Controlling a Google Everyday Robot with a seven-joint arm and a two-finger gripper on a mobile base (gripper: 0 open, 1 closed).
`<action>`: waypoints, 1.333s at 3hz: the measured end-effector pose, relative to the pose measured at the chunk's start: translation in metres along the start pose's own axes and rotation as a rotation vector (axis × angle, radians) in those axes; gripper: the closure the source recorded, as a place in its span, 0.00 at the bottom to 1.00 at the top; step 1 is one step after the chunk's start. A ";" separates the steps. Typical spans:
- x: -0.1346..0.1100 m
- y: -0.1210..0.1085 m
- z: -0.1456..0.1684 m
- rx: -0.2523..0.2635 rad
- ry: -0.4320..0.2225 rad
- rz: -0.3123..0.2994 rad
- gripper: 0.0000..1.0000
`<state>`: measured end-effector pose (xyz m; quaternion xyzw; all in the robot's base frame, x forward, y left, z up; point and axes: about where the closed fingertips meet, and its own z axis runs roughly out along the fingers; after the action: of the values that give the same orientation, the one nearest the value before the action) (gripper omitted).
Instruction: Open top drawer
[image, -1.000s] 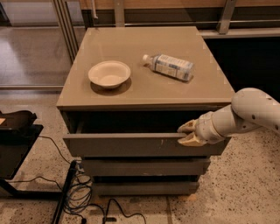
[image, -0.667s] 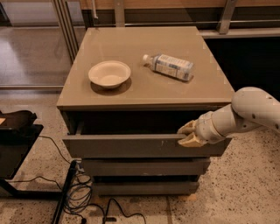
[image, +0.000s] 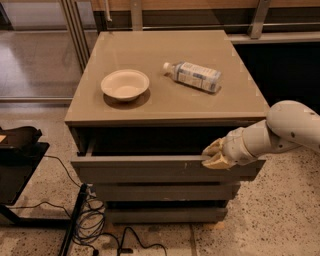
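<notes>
The top drawer of the grey-taupe cabinet stands pulled out a little way, with a dark gap under the cabinet top. Its flat front has small pale scratch marks right of centre. My gripper comes in from the right on a white arm and rests at the top edge of the drawer front, right of centre, its pale fingers hooked over the rim. The inside of the drawer is in shadow.
A white bowl and a plastic bottle lying on its side are on the cabinet top. Two more drawer fronts sit below. A black stand and cables are on the floor at left.
The top drawer has slid out slightly further toward the camera with my gripper still on its rim. The bowl and bottle have not moved.
</notes>
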<state>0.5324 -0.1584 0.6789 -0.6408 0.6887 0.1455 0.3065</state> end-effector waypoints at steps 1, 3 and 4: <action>0.000 0.000 0.000 0.000 0.000 0.000 0.82; 0.000 0.000 0.000 0.000 0.000 0.000 0.35; 0.024 0.023 -0.002 -0.017 -0.042 0.031 0.12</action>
<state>0.5097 -0.1758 0.6613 -0.6292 0.6908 0.1696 0.3133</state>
